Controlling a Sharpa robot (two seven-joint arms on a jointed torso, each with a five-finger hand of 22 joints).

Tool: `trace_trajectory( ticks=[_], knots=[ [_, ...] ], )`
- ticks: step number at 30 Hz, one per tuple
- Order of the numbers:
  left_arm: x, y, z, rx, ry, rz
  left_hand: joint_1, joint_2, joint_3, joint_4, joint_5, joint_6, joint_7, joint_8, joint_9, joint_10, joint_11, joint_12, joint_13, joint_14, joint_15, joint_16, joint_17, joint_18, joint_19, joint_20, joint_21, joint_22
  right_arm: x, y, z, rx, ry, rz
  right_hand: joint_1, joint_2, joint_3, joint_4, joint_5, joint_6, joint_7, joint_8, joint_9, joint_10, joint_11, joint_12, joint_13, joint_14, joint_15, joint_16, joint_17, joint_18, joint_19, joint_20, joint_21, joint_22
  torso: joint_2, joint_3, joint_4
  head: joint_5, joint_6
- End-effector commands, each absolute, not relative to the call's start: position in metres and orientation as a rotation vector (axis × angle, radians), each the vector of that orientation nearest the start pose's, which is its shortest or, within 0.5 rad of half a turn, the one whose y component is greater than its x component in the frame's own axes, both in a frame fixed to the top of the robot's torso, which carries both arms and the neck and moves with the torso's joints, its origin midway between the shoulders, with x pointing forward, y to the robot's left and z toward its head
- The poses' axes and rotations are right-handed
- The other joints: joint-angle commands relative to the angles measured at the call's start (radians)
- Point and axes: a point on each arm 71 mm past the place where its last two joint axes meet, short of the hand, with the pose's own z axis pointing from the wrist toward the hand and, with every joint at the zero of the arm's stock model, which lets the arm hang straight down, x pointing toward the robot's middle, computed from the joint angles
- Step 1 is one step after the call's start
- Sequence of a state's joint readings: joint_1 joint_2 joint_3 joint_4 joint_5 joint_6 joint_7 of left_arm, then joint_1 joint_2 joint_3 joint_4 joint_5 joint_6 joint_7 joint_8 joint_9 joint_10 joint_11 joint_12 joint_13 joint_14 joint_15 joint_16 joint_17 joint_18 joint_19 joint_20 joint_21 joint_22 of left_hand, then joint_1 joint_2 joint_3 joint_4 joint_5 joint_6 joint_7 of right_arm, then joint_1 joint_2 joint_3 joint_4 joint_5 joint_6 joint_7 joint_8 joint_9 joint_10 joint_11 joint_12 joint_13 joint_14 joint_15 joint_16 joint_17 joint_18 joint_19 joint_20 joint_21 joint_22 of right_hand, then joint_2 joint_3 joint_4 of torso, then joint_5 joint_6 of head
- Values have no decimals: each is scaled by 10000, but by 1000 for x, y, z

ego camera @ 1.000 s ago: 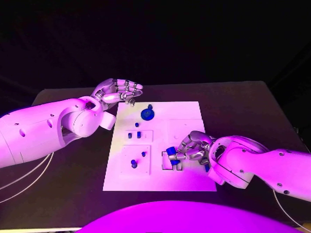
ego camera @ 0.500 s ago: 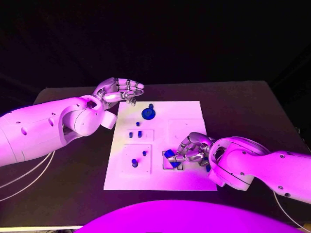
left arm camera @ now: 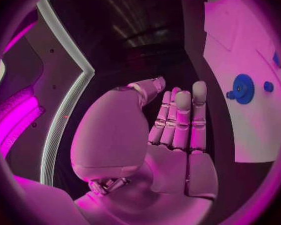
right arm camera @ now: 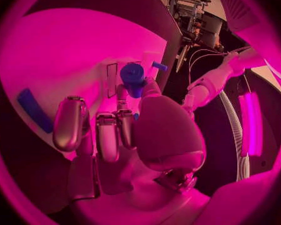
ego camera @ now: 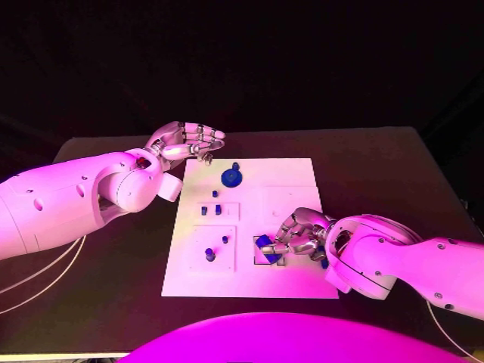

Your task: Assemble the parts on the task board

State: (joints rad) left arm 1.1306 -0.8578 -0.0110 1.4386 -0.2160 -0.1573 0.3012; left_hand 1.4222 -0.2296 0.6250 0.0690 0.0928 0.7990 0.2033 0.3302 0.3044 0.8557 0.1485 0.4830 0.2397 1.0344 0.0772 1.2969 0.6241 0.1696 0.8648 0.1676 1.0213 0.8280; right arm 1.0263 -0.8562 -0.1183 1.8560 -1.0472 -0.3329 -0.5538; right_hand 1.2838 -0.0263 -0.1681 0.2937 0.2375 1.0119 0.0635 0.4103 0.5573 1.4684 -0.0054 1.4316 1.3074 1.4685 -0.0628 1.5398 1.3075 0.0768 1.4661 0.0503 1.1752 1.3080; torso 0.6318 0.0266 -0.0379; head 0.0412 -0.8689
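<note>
- Head view: the task board (ego camera: pixel 291 170) lies in the middle of the black table (ego camera: pixel 384 162), with its long side going away from me.
- My left hand (ego camera: pixel 185 141) is over the table just beyond the board's 11 o'clock corner. Its fingers are curled together and nothing is inside them.
- In the left wrist view the same left hand (left arm camera: pixel 172 130) shows its fingers side by side and bent toward the palm, with no part between them.
- A blue gear (ego camera: pixel 231 178) sits on the board near its 12 o'clock end, and it also shows in the left wrist view (left arm camera: pixel 243 88).
- Two small blue pegs (ego camera: pixel 209 211) stand on an oblong raised plate near the middle of the board, at the 9 o'clock side.
- Two more blue pegs stand on the square plate toward 7 o'clock.
- My right hand (ego camera: pixel 298 233) is low over the board at about 5 o'clock, and its fingers are closed on a blue part (ego camera: pixel 268 246).
- In the right wrist view my right hand (right arm camera: pixel 125 130) holds the blue part (right arm camera: pixel 133 77) at the fingertips, just above the white board (right arm camera: pixel 65 60).
- A flat blue piece (right arm camera: pixel 33 109) lies on the board beside my fingers.
</note>
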Motion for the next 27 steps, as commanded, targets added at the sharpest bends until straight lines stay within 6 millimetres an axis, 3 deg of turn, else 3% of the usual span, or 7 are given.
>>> trace_trajectory(
  ticks=[1,11,16,21,23,27],
  knots=[
    [490,229,-209,-9567,16183,-14997,13,-1,-22,-11,-23,-94,67,44,7,-53,6,48,-1,-83,11,52,-11,153,-22,73,-68,-10,362,-143,-276,3861,22505,6614,-344,117,-152,0,29,80,9,85,33,0,-35,-73,791,857,-73,39,1834,-132,199,-111,58,1788,5,-10,8,-24,23],
    [490,230,-209,-9576,16182,-14977,13,-1,-22,-11,-23,-94,67,44,7,-53,6,48,-1,-83,11,52,-11,153,-22,73,-68,-10,365,-142,-277,3625,22340,6500,-1086,429,-584,13,27,36,-1,164,111,18,-42,-118,818,859,-82,35,1841,-130,193,-120,44,1783,4,-7,8,-46,36],
    [489,230,-209,-9571,16202,-14988,94,53,38,-42,9,-103,66,75,10,-68,3,83,0,-105,3,52,-34,157,-15,67,-62,-5,365,-139,-277,3403,22452,6522,-1810,388,-756,29,49,-1,1,226,173,-67,-35,-280,682,838,-79,-4,1748,-109,158,-115,-86,1754,4,-6,9,-68,41],
    [490,230,-209,-9570,16202,-14981,137,58,92,-72,20,-120,79,103,7,-88,13,115,-5,-117,4,55,-45,155,-9,59,-32,16,363,-137,-277,3167,22558,6591,-2379,73,-504,33,79,-83,17,272,234,-162,-27,-471,526,815,-68,-53,1643,-84,113,-108,-251,1718,-1,-4,1,-51,36],
    [490,230,-209,-9569,16204,-14983,128,53,88,-68,15,-123,81,104,7,-89,14,118,-5,-117,6,56,-46,154,-9,59,-31,17,362,-137,-277,3128,22568,6620,-2588,-170,-239,36,97,-113,21,295,262,-171,-21,-508,515,813,-65,-62,1630,-80,105,-102,-280,1713,1,-3,2,-52,32],
    [490,230,-209,-9574,16204,-14975,128,53,88,-68,15,-123,81,104,7,-89,14,118,-5,-117,6,56,-46,154,-9,59,-31,17,361,-137,-275,3070,22528,6671,-2622,-218,-174,38,99,-117,21,300,268,-167,-22,-509,522,813,-64,-63,1631,-81,106,-102,-279,1713,2,5,6,-34,38]
  ],
)
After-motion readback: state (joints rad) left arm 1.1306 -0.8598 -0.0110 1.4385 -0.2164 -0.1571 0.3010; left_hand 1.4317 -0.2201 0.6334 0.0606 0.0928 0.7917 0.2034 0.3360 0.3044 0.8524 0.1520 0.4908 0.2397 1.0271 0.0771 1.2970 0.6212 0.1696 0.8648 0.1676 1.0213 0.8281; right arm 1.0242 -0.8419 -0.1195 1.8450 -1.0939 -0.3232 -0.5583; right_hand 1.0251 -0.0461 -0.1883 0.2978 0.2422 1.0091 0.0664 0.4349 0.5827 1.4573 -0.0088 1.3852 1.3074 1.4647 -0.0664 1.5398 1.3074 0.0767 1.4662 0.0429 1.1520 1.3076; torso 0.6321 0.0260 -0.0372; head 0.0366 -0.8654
